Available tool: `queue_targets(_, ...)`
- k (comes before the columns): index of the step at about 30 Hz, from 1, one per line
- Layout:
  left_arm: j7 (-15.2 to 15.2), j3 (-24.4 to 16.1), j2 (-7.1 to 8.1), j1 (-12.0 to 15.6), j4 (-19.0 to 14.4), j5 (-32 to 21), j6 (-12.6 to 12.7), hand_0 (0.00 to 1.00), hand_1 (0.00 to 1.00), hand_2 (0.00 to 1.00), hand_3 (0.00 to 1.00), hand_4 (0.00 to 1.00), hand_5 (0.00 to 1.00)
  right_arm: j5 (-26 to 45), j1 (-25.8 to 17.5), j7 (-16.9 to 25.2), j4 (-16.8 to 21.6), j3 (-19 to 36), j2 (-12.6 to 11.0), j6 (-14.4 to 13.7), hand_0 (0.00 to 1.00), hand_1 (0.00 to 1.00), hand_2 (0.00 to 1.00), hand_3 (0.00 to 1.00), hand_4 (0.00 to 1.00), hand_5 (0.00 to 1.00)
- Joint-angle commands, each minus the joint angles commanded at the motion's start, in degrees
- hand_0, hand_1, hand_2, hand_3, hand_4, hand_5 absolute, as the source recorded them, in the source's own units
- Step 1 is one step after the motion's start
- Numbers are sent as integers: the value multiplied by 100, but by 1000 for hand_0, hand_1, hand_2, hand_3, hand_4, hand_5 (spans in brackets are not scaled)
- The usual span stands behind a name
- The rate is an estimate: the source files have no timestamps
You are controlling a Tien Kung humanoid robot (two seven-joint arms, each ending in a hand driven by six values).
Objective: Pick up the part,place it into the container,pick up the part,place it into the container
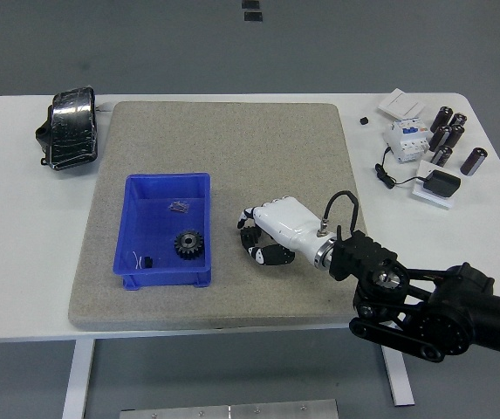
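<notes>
My right hand, white-shelled on a black arm, lies on the grey mat just right of the blue container. Its fingers are curled around a small dark part, which is mostly hidden by the fingers and thumb. The hand sits low, at or just above the mat. Inside the container lie a black gear, a small black piece and a small metal item. The left arm is out of view.
A black wrapped bundle lies at the far left of the table. At the far right are several dark cylinders, a white breaker, a black charger with cable and white boxes.
</notes>
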Motion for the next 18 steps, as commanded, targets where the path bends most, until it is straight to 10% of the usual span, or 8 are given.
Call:
queue_targets(10,14,-60,1,0,-2,61,9,687,686,691,655,764,258,-12,290,-31,253,260,130,-79,222,330,398,659,563,252)
queue_targets(18,40,-99,12,-3,-8,128,11,687,686,689,655,768,266,46,697,-80,297,200,767,-141,222,339,393,659,564,253)
